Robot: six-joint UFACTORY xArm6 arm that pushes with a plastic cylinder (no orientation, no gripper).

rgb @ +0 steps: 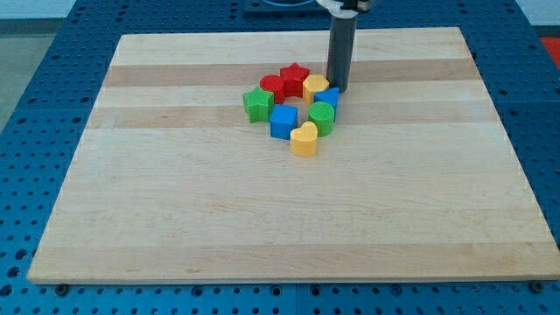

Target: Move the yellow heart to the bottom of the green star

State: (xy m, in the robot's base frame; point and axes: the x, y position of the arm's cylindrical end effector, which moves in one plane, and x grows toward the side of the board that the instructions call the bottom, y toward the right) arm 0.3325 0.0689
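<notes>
The yellow heart [304, 140] lies on the wooden board at the lower edge of a tight cluster of blocks. The green star [257, 104] sits at the cluster's left end, up and to the left of the heart. A blue cube [283, 122] lies between them. My tip [337, 88] is at the cluster's upper right, touching or almost touching a yellow block [315, 85] and a small blue block [329, 96]. The tip is well apart from the yellow heart.
A red star [295, 77] and a red round block [272, 86] sit at the cluster's top. A green round block [322, 116] lies just above the heart's right. The board [289, 219] rests on a blue perforated table [35, 105].
</notes>
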